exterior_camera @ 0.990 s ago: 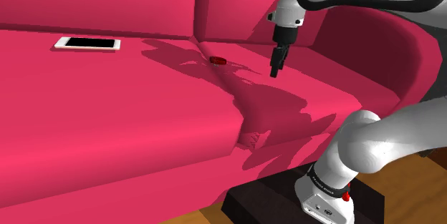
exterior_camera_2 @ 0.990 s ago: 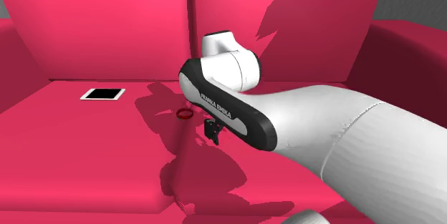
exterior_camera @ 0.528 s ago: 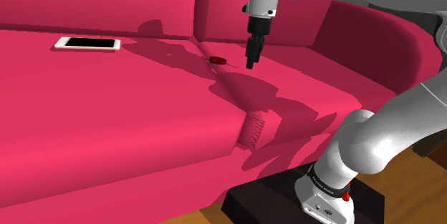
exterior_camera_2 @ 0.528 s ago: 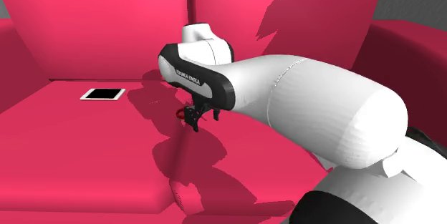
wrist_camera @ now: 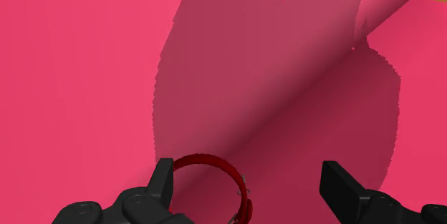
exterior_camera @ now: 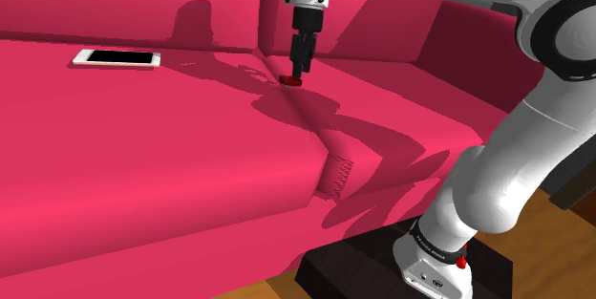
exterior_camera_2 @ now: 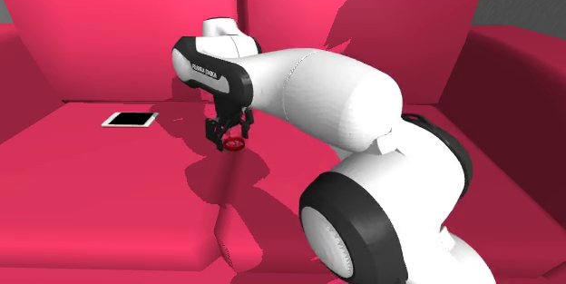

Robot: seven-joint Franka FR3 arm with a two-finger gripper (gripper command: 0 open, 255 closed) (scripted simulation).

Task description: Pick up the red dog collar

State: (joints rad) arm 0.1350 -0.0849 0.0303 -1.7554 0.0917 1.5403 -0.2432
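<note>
The red dog collar [exterior_camera: 291,81] is a small dark red ring lying on the pink sofa seat, right by the seam between the two cushions. My black gripper [exterior_camera: 299,63] hangs just above it, pointing down. In the second exterior view the gripper [exterior_camera_2: 227,139] is right over the collar [exterior_camera_2: 238,143]. From the wrist, the collar [wrist_camera: 215,167] lies between the fingers, close against one finger [wrist_camera: 161,179] and well apart from the other [wrist_camera: 340,184]. The fingers stand open and clasp nothing.
A white phone with a black screen [exterior_camera: 117,58] lies on the seat at the shoulder view's left, also seen in the second exterior view [exterior_camera_2: 130,120]. The sofa backrest [exterior_camera: 143,1] rises close behind the collar. An armrest [exterior_camera: 535,68] stands at the right.
The arm has swung to the shoulder view's left, from over the right cushion to directly above the collar at the cushion seam. The collar and the phone have not moved.
</note>
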